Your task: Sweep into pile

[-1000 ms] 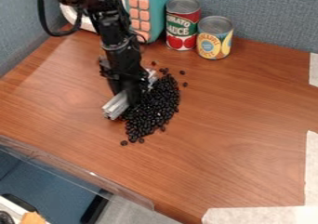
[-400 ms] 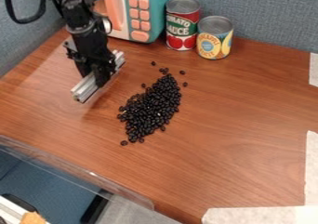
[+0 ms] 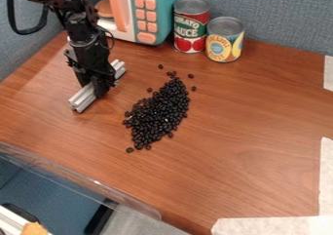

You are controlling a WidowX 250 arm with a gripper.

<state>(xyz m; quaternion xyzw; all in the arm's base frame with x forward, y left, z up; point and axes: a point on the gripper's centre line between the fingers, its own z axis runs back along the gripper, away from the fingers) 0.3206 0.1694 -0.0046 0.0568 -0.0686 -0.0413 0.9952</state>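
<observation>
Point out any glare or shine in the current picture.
Camera view: small pale glints on the beans; the bar catches light along its top; a soft, paler sheen on the table toward its upper left.

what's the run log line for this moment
task: sweep into pile | gripper: shut on metal bar, left of beans | beans: long heap, few strays | cans: behind

Beans (image 3: 158, 113) black. Bar (image 3: 84, 97) silver-grey. Table (image 3: 253, 131) reddish brown, wood-grained. Toy microwave (image 3: 162, 14) teal and white, buttons (image 3: 145, 37) peach. Tomato sauce can (image 3: 191, 28) red, green, white. Partition (image 3: 280, 14) speckled blue-grey.
</observation>
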